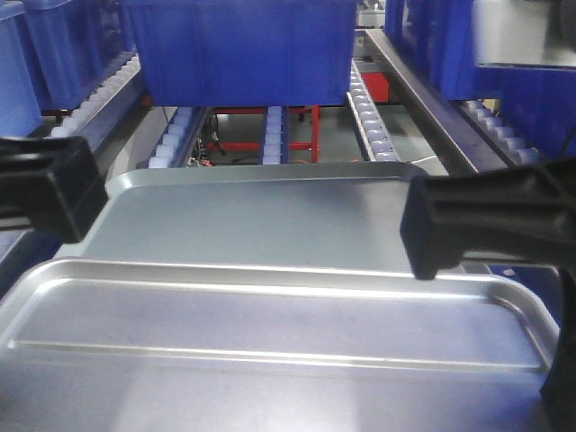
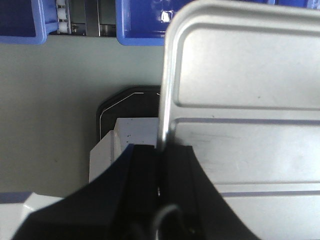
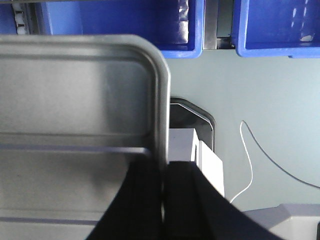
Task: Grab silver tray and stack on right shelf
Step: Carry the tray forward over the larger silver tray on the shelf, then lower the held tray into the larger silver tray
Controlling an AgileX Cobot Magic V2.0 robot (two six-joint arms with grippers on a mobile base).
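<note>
Left wrist-mounted view showed the left gripper (image 2: 161, 148) clamped on the left rim of the silver tray (image 2: 240, 150), with the thin metal edge pinched between its black fingers and two ridges crossing the tray's base. In the exterior front-facing view the tray filled the lower half, held level between the arms. Just beyond it lay a duller, smooth grey tray (image 1: 261, 211). Past that stood blue bins (image 1: 243, 45) on roller rails, with a red frame (image 1: 270, 144) below. On the other side, the right gripper (image 3: 162, 165) gripped the opposite rim in the same way.

By my reading, the grab was done: both grippers had the tray and it appeared lifted clear. The carry to the right shelf (image 1: 504, 139) and the stacking there remained.

Only a strip of that shelf's white rollers showed, under a blue bin at the picture's edge; its front lip and any free landing spot were cut off. The tray's near edge ran out of frame. Whether it touched the grey tray could not be told.
</note>
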